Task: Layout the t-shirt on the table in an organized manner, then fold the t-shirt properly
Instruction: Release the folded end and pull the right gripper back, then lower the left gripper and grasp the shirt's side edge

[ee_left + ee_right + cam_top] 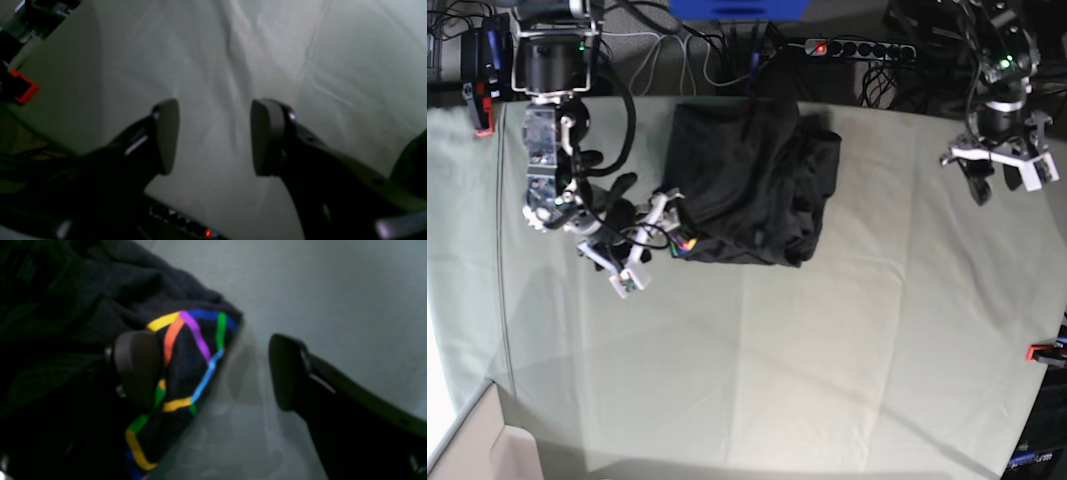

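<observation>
The t-shirt (749, 182) lies bunched in a dark, rumpled heap on the far half of the table (827, 350), left of centre in the base view; its black fabric is folded over itself in soft ridges, and only a small corner of the rainbow print (685, 243) peeks out at its near left edge; the right wrist view shows that same corner up close, with yellow, orange, purple, blue and green lines crossing on the charcoal knit of the shirt (66, 306) (the weave looks faintly fuzzy there, though the picture is blurred).

The right gripper (645, 240) sits at that printed edge with its jaws spread wide; in the right wrist view one dark rounded finger pad (138, 368) rests over the cloth and the other (287, 373) stands apart above bare table, so the printed fold lies between them without being clamped.

The left gripper (999, 170) hangs near the table's far right side, well apart from the shirt; the left wrist view shows its two smooth, paddle-shaped pads (165, 135) parted with nothing between them, only the pale grey-green cloth (300, 66) below, creased in long shallow lines.

That view also catches a red clamp (25, 88) at the table's edge; the base view adds a second red clamp (1042, 351) at the far left corner and a power strip (857, 48) with a lit switch behind the table.
</observation>
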Tool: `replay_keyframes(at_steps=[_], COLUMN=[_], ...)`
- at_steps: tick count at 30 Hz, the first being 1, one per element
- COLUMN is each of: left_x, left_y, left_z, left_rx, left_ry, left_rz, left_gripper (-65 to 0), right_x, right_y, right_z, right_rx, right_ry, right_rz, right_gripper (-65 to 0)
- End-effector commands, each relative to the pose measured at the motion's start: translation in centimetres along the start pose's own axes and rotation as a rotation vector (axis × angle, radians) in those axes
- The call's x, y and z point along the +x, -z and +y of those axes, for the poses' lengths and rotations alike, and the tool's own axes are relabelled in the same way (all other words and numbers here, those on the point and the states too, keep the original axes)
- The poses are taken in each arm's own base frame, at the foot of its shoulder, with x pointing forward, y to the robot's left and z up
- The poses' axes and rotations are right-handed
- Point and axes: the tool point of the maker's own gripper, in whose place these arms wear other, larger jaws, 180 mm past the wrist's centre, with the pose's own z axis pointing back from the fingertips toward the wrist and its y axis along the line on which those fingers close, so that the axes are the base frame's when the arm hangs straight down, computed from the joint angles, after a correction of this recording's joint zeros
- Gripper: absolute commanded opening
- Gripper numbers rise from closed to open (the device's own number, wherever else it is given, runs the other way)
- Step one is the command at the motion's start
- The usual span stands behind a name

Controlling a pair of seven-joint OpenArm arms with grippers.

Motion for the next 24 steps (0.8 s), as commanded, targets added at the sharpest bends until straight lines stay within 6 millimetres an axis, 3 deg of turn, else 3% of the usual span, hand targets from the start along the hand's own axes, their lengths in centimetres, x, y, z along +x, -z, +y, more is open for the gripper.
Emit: replay_keyframes(at_steps=[1, 6, 13, 19, 24], left_x=[1.3, 1.1, 1.9, -0.4, -2.2], left_y=[0.0, 0.3, -1.0, -1.8, -0.7], left_z=[-0.8, -4.4, -12.9, -19.5, -22.2], left_rx=[-0.026, -0.117, -0.336, -0.513, -0.571], left_ry=[0.004, 0.010, 0.026, 0.033, 0.034], left_rz=[-0.046, -0.043, -0.064, -0.007, 0.042], left_gripper=[-31.3, -31.3, -28.7, -9.6, -7.2], right_x=[1.7, 2.8, 7.2, 6.4, 4.8], right_y=[-0.4, -1.7, -5.9, -7.3, -7.4], right_z=[-0.7, -0.2, 2.0, 2.8, 2.8], right_rx=[-0.011, -0.026, -0.075, -0.085, -0.086], right_ry=[-0.015, -0.043, -0.145, -0.164, -0.164], right_rz=[-0.047, -0.092, -0.246, -0.249, -0.211], right_gripper=[-13.5, -13.4, -13.3, -13.3, -13.3])
